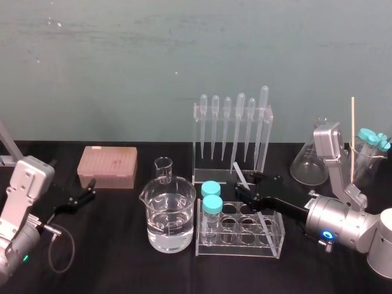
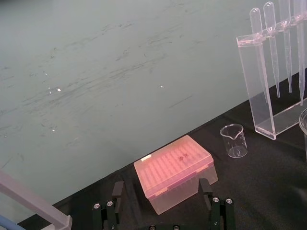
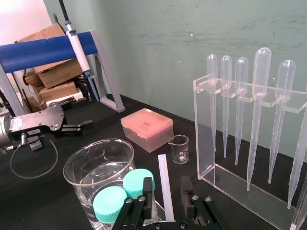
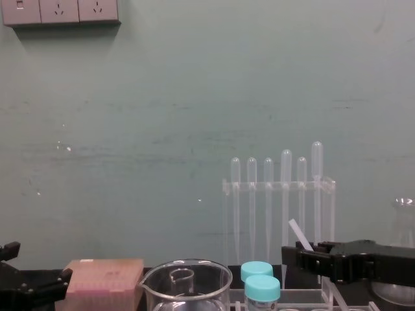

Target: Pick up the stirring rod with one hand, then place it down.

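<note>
black table (image 1: 110, 251) | pink box (image 1: 107, 166) | beaker (image 1: 170, 217) | pipette rack (image 1: 211, 177) | tube rack (image 1: 242, 237)

Head view looks down over the counter (image 1: 116, 251); chest view sits low, facing the wall (image 4: 162, 129). Wrist views look close past the left claw (image 2: 161, 186) and right claw (image 3: 167, 183), sharing the pink box (image 2: 172, 165).
</note>
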`<state>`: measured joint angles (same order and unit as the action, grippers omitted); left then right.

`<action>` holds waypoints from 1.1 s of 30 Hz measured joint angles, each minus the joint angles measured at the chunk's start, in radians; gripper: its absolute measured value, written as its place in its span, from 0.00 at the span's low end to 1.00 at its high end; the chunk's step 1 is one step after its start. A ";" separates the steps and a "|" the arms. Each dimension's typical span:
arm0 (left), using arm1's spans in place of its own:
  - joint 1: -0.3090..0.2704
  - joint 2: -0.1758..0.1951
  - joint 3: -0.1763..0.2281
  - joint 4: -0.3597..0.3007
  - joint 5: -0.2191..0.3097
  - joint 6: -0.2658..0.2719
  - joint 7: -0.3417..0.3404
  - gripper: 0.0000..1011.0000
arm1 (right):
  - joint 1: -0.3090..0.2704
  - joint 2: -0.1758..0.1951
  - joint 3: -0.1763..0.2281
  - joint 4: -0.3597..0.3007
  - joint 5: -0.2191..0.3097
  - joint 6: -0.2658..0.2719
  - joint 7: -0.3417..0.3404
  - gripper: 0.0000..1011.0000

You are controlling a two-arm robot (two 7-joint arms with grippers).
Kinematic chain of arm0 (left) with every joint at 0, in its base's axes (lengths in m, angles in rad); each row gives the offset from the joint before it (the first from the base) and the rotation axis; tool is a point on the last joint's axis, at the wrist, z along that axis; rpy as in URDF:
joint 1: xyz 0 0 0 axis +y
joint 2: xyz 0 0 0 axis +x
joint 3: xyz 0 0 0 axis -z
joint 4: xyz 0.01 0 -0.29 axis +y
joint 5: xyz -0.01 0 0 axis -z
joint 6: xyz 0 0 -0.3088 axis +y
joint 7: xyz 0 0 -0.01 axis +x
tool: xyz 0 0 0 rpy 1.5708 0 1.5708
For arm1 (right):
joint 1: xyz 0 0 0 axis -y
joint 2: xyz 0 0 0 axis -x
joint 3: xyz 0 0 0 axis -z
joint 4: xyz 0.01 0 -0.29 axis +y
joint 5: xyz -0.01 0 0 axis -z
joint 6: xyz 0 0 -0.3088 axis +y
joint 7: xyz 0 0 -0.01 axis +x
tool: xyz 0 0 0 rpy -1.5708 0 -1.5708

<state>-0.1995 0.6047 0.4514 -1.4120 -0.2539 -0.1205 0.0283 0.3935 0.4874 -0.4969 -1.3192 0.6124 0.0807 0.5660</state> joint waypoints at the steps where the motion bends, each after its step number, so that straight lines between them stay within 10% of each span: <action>1: 0.000 0.000 0.000 0.000 0.000 0.000 0.000 0.99 | 0.000 0.000 0.000 0.000 0.000 0.000 0.000 0.39; 10: 0.000 0.000 0.000 0.000 0.000 0.000 0.000 0.99 | 0.000 0.000 0.000 0.000 0.000 -0.001 0.001 0.08; 24: 0.000 0.000 0.000 0.000 0.000 0.000 0.000 0.99 | -0.002 -0.001 0.005 -0.001 -0.011 -0.019 -0.004 0.07; 33: 0.000 0.000 0.000 0.000 0.000 0.000 0.000 0.99 | -0.031 -0.012 0.060 -0.066 -0.163 -0.326 -0.075 0.07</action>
<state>-0.1995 0.6047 0.4514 -1.4120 -0.2539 -0.1205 0.0283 0.3625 0.4757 -0.4372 -1.3848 0.4495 -0.2450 0.4910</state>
